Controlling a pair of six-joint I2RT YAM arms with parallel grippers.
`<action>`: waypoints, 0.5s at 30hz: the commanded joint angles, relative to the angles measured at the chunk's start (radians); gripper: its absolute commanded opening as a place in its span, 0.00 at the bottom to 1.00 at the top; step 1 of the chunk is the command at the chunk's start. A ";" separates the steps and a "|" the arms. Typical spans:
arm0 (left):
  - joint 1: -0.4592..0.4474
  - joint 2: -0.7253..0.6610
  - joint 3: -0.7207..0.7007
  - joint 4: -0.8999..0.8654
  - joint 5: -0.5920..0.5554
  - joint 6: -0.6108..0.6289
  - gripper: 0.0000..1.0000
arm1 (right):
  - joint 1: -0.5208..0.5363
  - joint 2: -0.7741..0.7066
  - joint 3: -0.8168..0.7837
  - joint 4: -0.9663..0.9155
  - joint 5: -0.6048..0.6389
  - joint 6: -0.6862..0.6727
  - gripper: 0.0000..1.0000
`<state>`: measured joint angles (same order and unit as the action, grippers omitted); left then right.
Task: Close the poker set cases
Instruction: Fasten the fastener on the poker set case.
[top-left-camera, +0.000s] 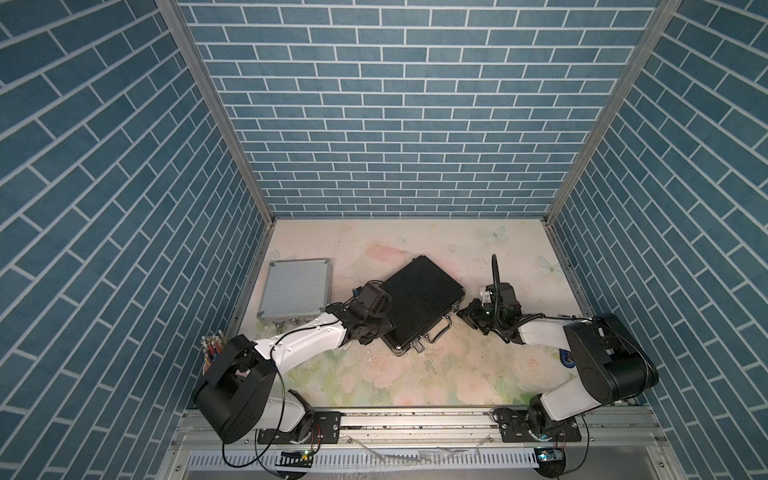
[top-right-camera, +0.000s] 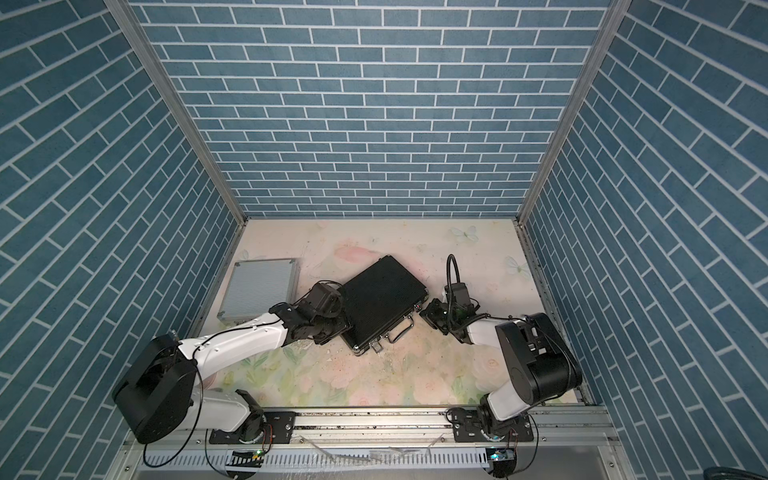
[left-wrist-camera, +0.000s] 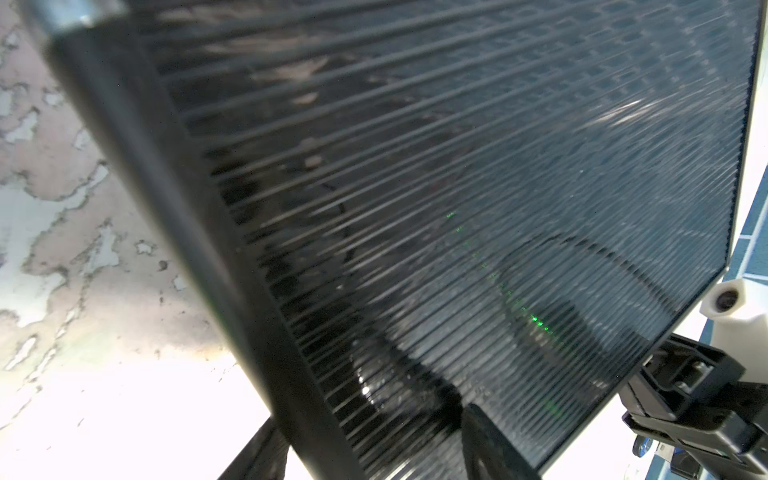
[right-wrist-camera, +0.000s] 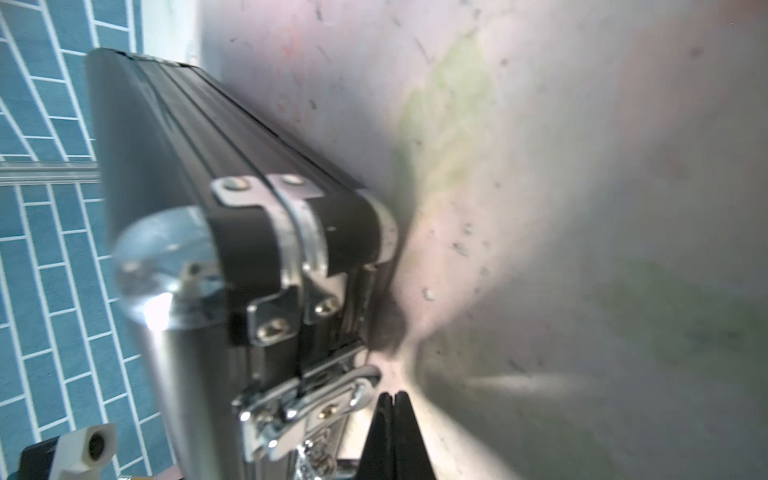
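Two poker set cases lie shut on the floral table in both top views. The smaller silver one (top-left-camera: 295, 291) is at the left by the wall. The larger black one (top-left-camera: 419, 303) lies at an angle in the middle, handle (top-left-camera: 440, 330) toward the front. My left gripper (left-wrist-camera: 374, 436) straddles the black case's left edge, one finger (left-wrist-camera: 490, 444) on the ribbed lid (left-wrist-camera: 457, 187), the other (left-wrist-camera: 257, 453) outside the rim. My right gripper (right-wrist-camera: 392, 399) is shut on nothing, its tip right beside a chrome latch (right-wrist-camera: 316, 407) near the case's right front corner (top-left-camera: 462, 312).
A cup of coloured pencils (top-left-camera: 212, 353) stands at the left wall behind my left arm. A small blue object (top-left-camera: 567, 359) peeks out under my right arm. Blue brick walls close in three sides; a metal rail (top-left-camera: 415, 419) runs along the front.
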<state>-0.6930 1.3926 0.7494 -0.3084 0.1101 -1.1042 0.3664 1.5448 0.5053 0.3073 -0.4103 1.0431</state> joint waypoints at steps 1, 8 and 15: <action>-0.002 0.052 -0.042 -0.037 0.009 0.036 0.66 | 0.003 0.027 0.019 -0.025 0.029 0.015 0.03; 0.000 0.049 -0.045 -0.037 0.010 0.036 0.66 | 0.003 0.041 -0.012 0.117 0.023 0.038 0.06; 0.000 0.048 -0.047 -0.030 0.014 0.038 0.66 | 0.009 -0.027 -0.017 0.003 -0.012 0.008 0.08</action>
<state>-0.6914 1.3922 0.7471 -0.3058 0.1143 -1.1034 0.3672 1.5661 0.5026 0.3614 -0.4068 1.0500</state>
